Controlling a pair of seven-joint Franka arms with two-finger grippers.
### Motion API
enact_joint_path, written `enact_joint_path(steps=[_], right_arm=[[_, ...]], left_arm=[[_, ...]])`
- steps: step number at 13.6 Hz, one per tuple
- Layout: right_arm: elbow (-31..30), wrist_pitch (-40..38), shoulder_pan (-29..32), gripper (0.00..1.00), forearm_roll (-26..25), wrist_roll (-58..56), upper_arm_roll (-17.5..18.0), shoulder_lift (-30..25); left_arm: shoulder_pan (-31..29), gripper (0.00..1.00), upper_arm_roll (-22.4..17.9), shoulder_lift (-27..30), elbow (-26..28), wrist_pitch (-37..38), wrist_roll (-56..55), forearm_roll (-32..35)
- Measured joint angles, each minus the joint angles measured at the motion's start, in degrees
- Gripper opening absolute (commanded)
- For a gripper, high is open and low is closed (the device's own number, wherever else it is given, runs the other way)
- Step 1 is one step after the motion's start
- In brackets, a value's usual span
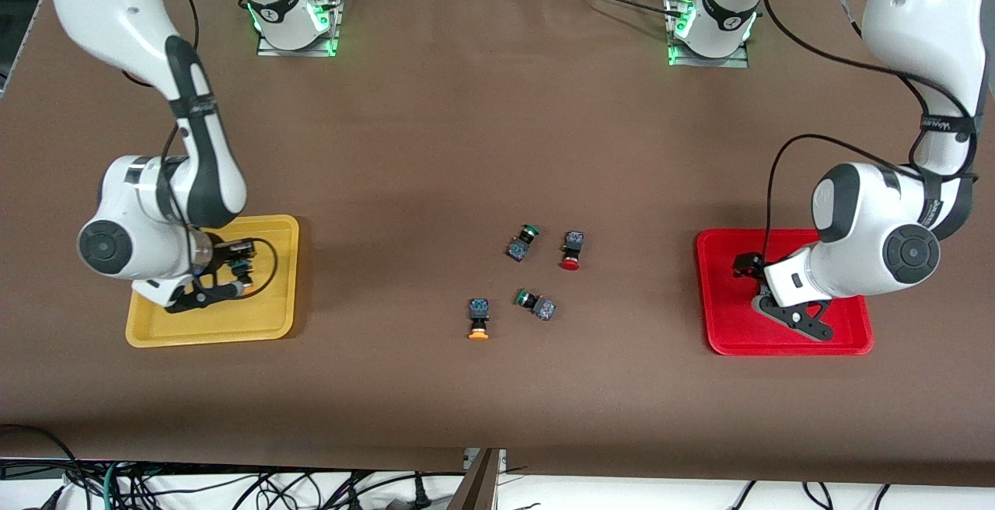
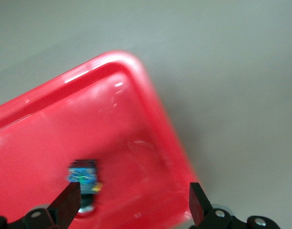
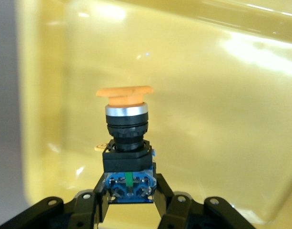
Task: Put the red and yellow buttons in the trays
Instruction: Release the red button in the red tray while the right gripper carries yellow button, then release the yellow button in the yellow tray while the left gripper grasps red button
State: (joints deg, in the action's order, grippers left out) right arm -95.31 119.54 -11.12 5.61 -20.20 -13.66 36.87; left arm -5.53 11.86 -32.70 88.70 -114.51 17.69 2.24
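My right gripper (image 1: pixel 235 270) is low over the yellow tray (image 1: pixel 268 319) and shut on a yellow-orange button (image 3: pixel 126 138), clamped by its blue-black base (image 3: pixel 129 185). My left gripper (image 1: pixel 748 266) is open over the red tray (image 1: pixel 706 300). In the left wrist view a button with a blue base (image 2: pixel 84 177) lies in the red tray (image 2: pixel 136 119) beside one finger (image 2: pixel 68 201); its cap blends into the red. On the table between the trays lie a red button (image 1: pixel 571 250) and a yellow-orange button (image 1: pixel 478 318).
Two green-capped buttons (image 1: pixel 522 242) (image 1: pixel 535 303) lie among the loose ones at the table's middle. Both arm bases stand along the edge farthest from the front camera. Cables hang below the table's near edge.
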Motion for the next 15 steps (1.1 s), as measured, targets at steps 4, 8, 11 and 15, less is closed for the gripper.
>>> enact_joint_path(steps=[4,8,11,15], right_arm=[[0.8,2.2,0.0,0.8,2.1,-0.4,0.7,2.2],[6.7,-4.9,-1.0,1.0,5.6,0.3,1.0,1.4],[10.1,-5.8,-2.5,1.0,10.5,7.7,6.0,0.9],[12.4,2.7,-12.5,1.0,10.6,23.6,9.3,2.5]], left_arm=[[5.2,1.0,6.6,-1.1,-0.9,0.8,-19.0,0.0],[16.3,1.0,6.4,-7.7,-0.2,-8.6,-35.5,2.5],[19.6,1.0,6.4,-11.3,-0.2,-10.6,-42.0,8.1],[21.8,1.0,6.4,-12.9,-0.2,-11.4,-46.3,11.4]])
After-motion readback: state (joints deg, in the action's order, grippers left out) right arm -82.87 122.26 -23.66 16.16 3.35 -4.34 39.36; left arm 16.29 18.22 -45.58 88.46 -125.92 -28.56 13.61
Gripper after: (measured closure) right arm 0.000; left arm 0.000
